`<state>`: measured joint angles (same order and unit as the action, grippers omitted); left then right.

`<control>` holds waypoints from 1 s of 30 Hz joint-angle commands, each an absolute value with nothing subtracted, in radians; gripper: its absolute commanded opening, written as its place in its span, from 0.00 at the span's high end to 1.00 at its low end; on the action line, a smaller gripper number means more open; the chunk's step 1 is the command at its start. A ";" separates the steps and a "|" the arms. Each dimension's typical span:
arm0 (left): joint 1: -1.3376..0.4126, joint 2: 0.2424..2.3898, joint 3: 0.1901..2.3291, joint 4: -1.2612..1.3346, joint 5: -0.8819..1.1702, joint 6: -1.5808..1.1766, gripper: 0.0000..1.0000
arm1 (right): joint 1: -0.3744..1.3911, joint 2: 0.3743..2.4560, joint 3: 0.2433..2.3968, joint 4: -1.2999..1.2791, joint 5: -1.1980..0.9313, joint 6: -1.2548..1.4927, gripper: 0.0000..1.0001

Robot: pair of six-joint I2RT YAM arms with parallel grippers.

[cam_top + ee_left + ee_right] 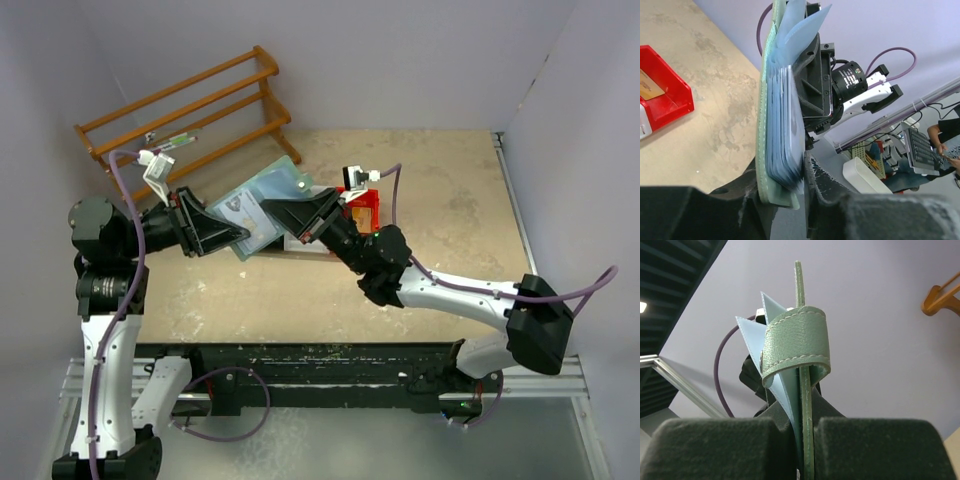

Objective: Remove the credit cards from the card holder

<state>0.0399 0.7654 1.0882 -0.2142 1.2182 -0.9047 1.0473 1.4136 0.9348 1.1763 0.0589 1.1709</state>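
Observation:
The grey-green card holder [262, 200] hangs open in the air between my two grippers. A silvery grey-white card [236, 208] shows in its paler inside. In the left wrist view the card holder [763, 125] stands edge on with its blue pockets [785, 120] fanned. My left gripper [782, 169] has a finger pressed on each side of its lower corner. My right gripper [805, 427] is shut on the edge of the green cover [801, 390], below the snap strap [796, 340]. An orange-gold card [649, 86] lies in the red bin [677, 97].
The red bin [366, 210] sits on the table under the right gripper [300, 222], with a white bin [303, 241] beside it. A wooden rack [190, 105] stands at the back left. Grey walls close in the table's left, back and right sides.

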 commanded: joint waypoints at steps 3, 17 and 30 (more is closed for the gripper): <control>0.055 0.792 1.116 -0.159 1.201 -0.918 0.75 | 1.054 1.409 0.933 1.282 0.076 1.217 1.00; 0.069 0.898 1.256 -0.635 1.085 -0.464 0.99 | 0.822 1.381 0.908 0.968 -0.291 1.363 0.41; 0.072 0.966 1.294 -0.913 0.715 -0.197 0.99 | 0.751 1.205 1.137 0.219 -0.177 0.817 0.47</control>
